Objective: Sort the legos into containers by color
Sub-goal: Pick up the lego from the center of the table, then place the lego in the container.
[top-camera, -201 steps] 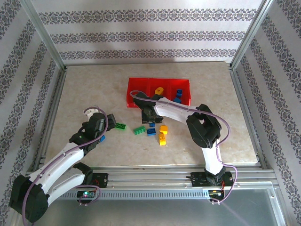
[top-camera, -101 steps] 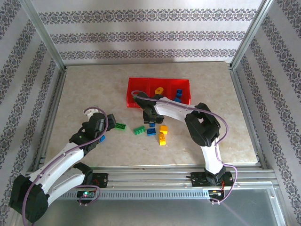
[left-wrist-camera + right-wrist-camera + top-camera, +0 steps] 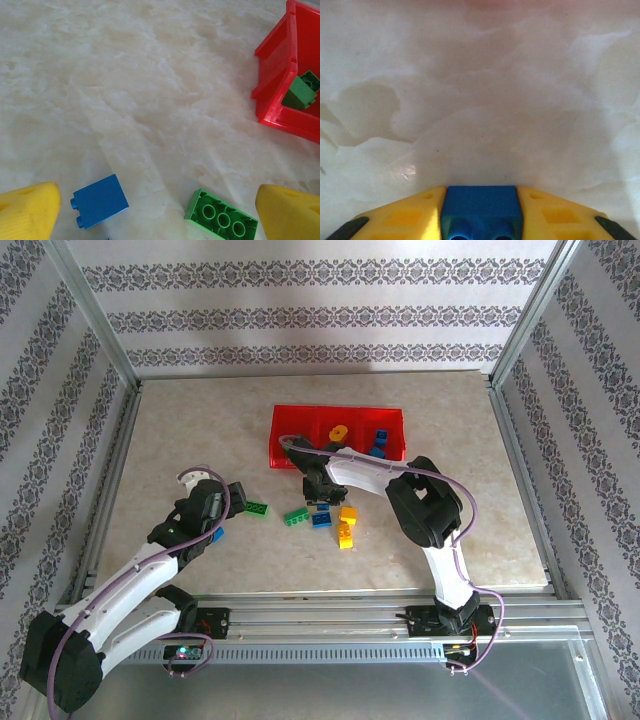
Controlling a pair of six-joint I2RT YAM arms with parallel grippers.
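One blue brick, clamped between the right claw's yellow pads. Its studs face the wrist camera and its body points away over the table; its long axis cannot be told. Right arm: reaches forward and left, elbow bent, claw low just in front of the red tray. Left claw: fingers wide apart, holding nothing, above a blue cube and a green brick, studs down, long axis running across. Left arm: stretched forward, its claw near the tray's left corner.
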